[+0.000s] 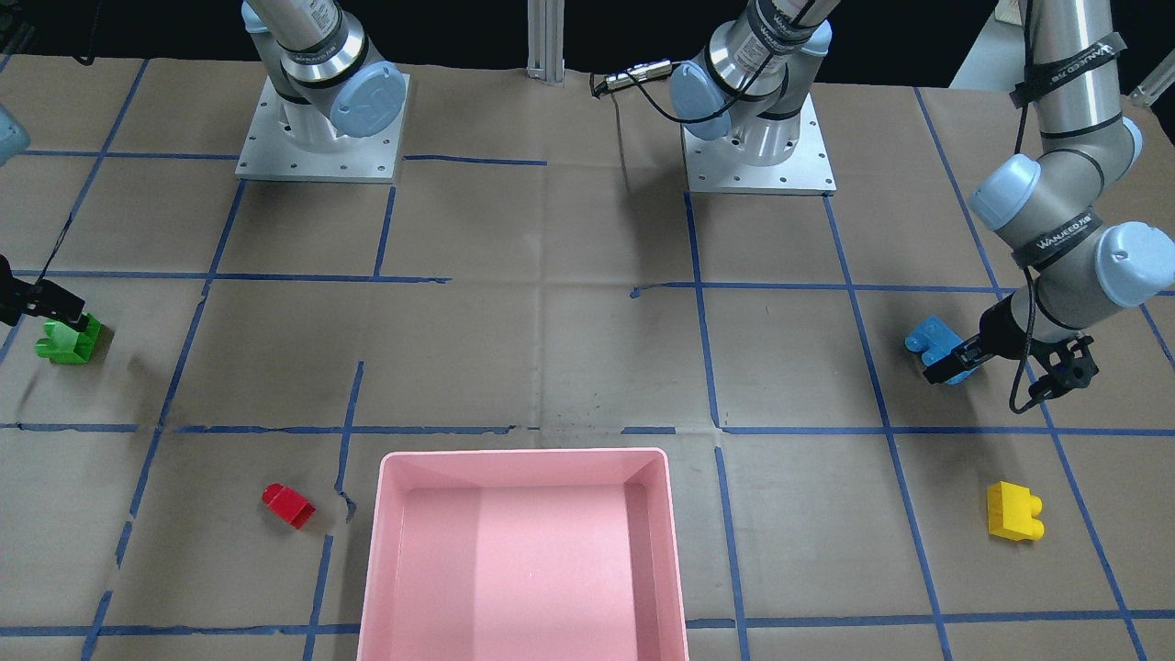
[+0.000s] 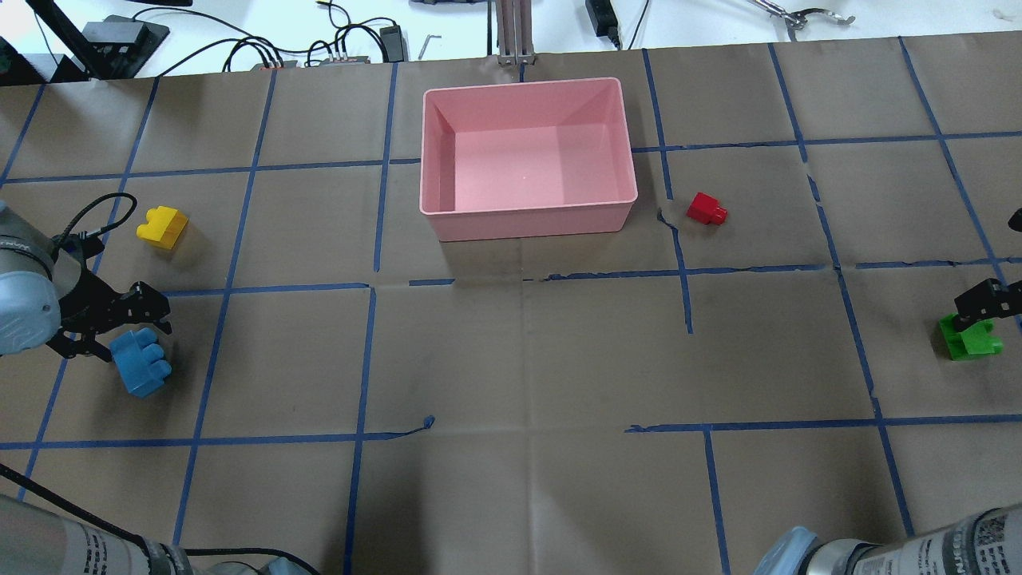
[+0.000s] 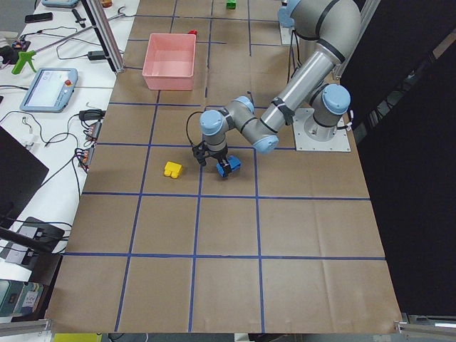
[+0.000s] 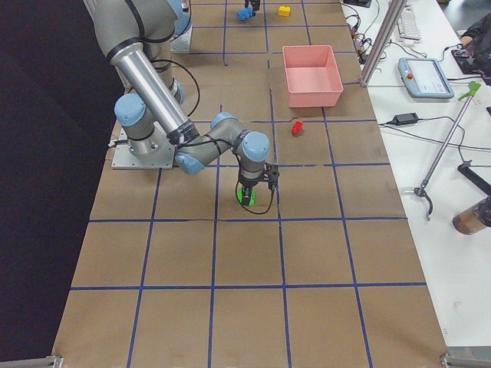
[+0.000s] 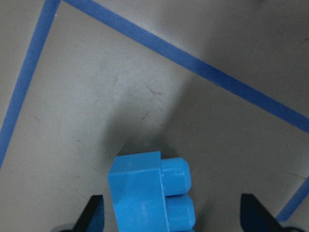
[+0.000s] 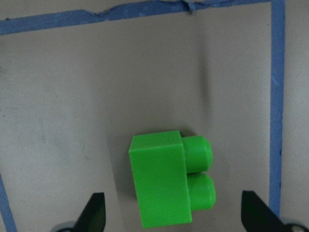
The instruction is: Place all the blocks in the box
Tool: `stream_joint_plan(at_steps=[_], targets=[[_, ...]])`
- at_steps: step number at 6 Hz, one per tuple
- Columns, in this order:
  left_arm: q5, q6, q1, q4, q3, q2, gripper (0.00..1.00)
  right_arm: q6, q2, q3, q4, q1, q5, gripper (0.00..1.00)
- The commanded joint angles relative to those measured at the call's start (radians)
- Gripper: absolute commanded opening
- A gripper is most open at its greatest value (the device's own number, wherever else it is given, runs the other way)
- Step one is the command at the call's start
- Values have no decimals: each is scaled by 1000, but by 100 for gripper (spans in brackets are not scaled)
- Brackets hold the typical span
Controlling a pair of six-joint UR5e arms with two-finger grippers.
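Note:
My left gripper (image 2: 132, 319) is open and low over the light blue block (image 2: 140, 366). In the left wrist view the fingers (image 5: 94, 212) stand wide on both sides of the block (image 5: 145, 193). My right gripper (image 2: 986, 307) is open over the green block (image 2: 970, 339), which lies between its fingers (image 6: 253, 212) in the right wrist view (image 6: 164, 188). The yellow block (image 2: 162, 227) lies just beyond my left gripper. The red block (image 2: 707, 208) lies right of the pink box (image 2: 527, 220), which holds nothing.
The table is covered in brown paper with a blue tape grid (image 2: 371, 359). The two arm bases (image 1: 321, 119) stand at the robot's edge. Cables and tools (image 2: 343, 48) lie beyond the far table edge behind the box.

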Motion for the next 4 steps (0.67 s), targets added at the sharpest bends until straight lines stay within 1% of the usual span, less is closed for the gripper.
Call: stream_joint_plan(at_steps=[1,2,3,4], targets=[[7,10,27,-5,-10,-4,99,-1,49,6,-42,0,5,99],[9,1,33,-16,-9,4,54,-7,47,9,-42,0,2,99],[6,-11,32,-75,8,10,31,-8,49,12,-42,0,-2,99],[1,-61,26,-86,8,18,15,-7,47,12,-41,0,-6,95]])
